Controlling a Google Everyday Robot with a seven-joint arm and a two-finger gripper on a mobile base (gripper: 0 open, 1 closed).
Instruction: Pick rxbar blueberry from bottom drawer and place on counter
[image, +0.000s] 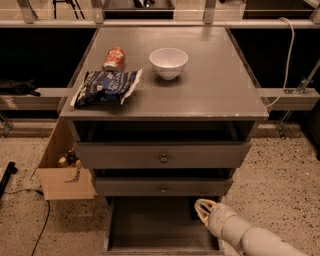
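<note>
The bottom drawer (150, 225) is pulled open under the two knobbed drawers, and its grey floor shows. My gripper (202, 208) reaches in from the lower right, at the drawer's back right corner, with the pale arm (250, 237) behind it. A small dark shape (193, 213) lies against the gripper's left side at the drawer's back; it may be the rxbar blueberry, but I cannot tell. The counter (210, 85) is the cabinet's flat grey top.
On the counter lie a blue-and-white chip bag (106, 87), a red can (114, 59) on its side and a white bowl (168, 62). A cardboard box (62, 172) stands on the floor left of the cabinet. A cable (287, 50) hangs at the right.
</note>
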